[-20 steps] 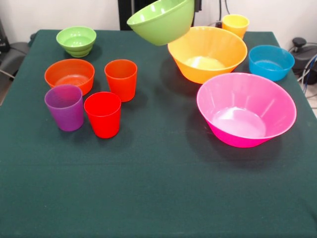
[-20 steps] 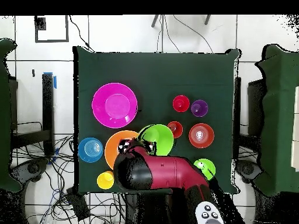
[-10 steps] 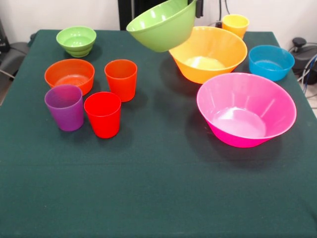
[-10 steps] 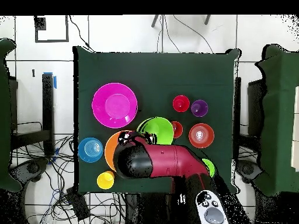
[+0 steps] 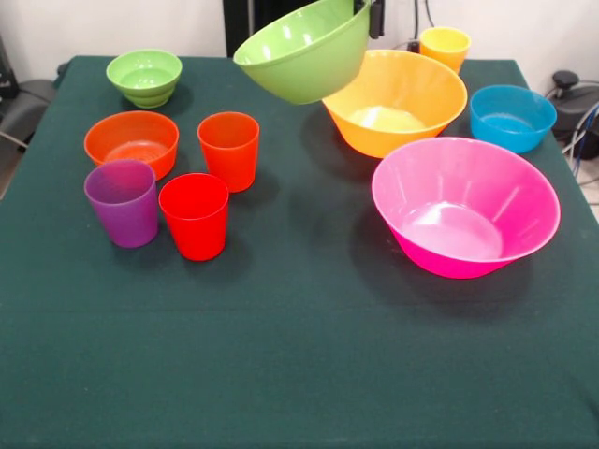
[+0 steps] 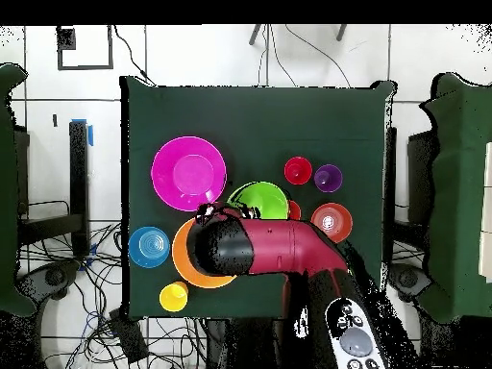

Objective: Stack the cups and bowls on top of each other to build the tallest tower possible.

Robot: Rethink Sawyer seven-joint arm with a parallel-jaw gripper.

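The gripper (image 5: pixel 367 7) is clamped on the far rim of the medium light green bowl (image 5: pixel 301 49), which is held tilted in the air beside the large yellow-orange bowl (image 5: pixel 393 101). The glossy plastic is judged light, stiff and slippery; the rim seems best pinched.

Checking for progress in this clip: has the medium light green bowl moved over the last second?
Yes. The light green bowl, held tilted in the air, has drifted slightly toward the camera, lower in the front view.

no readable text, labels, numbers
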